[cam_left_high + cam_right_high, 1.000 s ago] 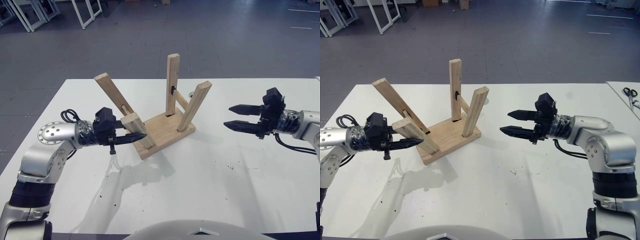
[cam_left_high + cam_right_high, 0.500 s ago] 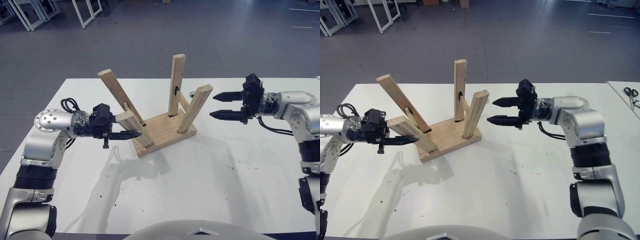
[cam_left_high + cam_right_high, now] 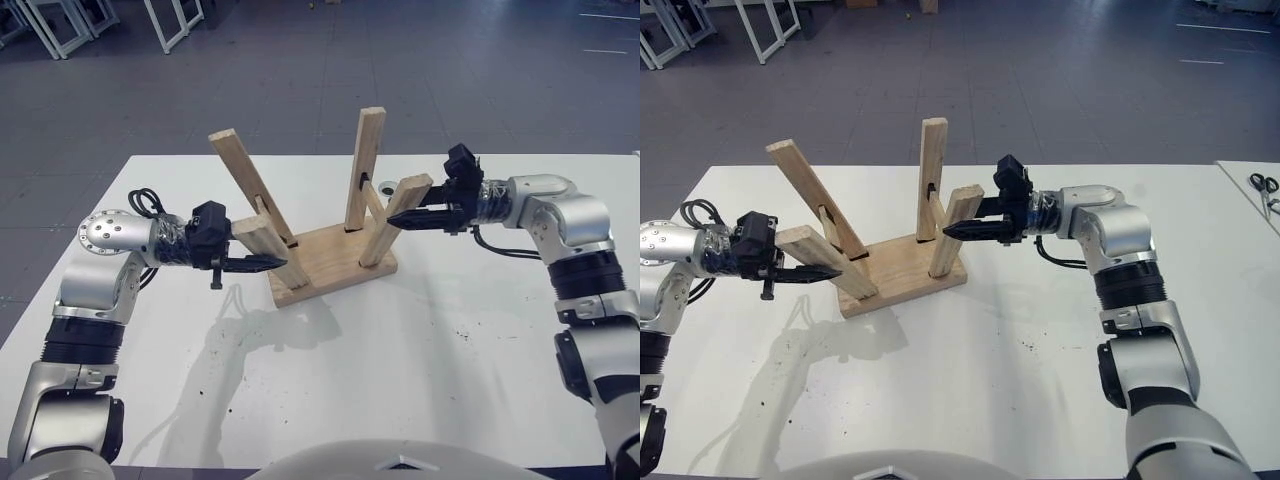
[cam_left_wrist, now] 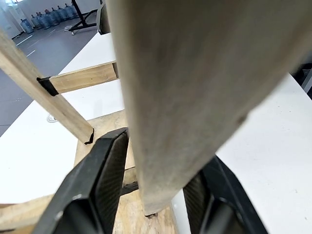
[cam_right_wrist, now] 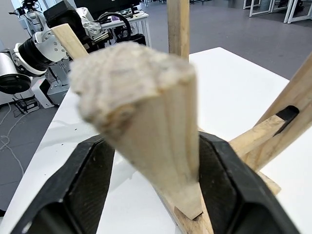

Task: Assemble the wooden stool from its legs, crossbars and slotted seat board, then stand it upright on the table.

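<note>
The wooden stool stands upside down on the white table (image 3: 450, 340), its seat board (image 3: 335, 262) flat and its legs pointing up. My left gripper (image 3: 262, 263) is shut on the short near-left leg (image 3: 262, 238), one finger (image 4: 97, 185) on each side of its upper part. My right gripper (image 3: 402, 216) is shut on the top of the near-right leg (image 3: 392, 222), whose end sits between both fingers (image 5: 90, 185). The two far legs (image 3: 364, 165) lean outward. A crossbar (image 4: 80, 78) joins two legs.
A small metal part (image 3: 384, 188) lies on the table behind the stool. Scissors (image 3: 1262, 186) rest on a neighbouring table at the right. The table's near half holds a few dark specks (image 3: 462, 330). White frames (image 3: 170, 20) stand on the floor far behind.
My right arm swung in from the right, and its open fingers came around the near-right leg's top and shut on it. The left gripper and the stool shifted slightly away from me.
</note>
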Controlling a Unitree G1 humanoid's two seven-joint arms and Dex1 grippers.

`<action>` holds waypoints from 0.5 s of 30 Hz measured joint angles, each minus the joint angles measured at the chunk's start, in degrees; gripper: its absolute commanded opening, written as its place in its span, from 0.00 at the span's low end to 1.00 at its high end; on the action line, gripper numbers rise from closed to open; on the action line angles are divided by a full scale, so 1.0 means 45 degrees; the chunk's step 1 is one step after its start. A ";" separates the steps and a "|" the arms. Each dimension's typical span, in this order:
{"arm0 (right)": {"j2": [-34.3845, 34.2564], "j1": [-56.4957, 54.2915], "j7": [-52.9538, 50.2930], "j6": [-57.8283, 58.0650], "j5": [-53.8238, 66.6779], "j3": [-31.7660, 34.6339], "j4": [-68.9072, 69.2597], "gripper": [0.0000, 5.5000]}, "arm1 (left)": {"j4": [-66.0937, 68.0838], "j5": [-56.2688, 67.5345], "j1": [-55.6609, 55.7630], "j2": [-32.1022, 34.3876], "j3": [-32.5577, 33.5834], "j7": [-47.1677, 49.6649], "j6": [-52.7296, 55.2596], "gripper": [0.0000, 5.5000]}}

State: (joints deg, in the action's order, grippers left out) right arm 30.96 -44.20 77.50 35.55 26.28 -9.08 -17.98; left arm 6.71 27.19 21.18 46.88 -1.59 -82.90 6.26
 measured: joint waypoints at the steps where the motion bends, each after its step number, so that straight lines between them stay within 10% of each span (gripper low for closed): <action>1: 0.0211 0.0182 0.0190 0.0454 0.0238 -0.0007 0.0458 0.36 | 0.0021 -0.0001 0.0007 -0.0054 0.0002 -0.0003 0.0000 0.32; 15: 0.2008 0.4151 -0.1791 0.6296 0.5058 0.2430 0.8289 0.29 | -0.3400 0.5080 -0.1538 0.0788 0.1200 0.0122 0.7165 0.32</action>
State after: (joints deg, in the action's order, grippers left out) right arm 39.99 -25.52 69.44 63.88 49.04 1.85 19.32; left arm -8.59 50.06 14.26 50.42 3.81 -82.36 38.50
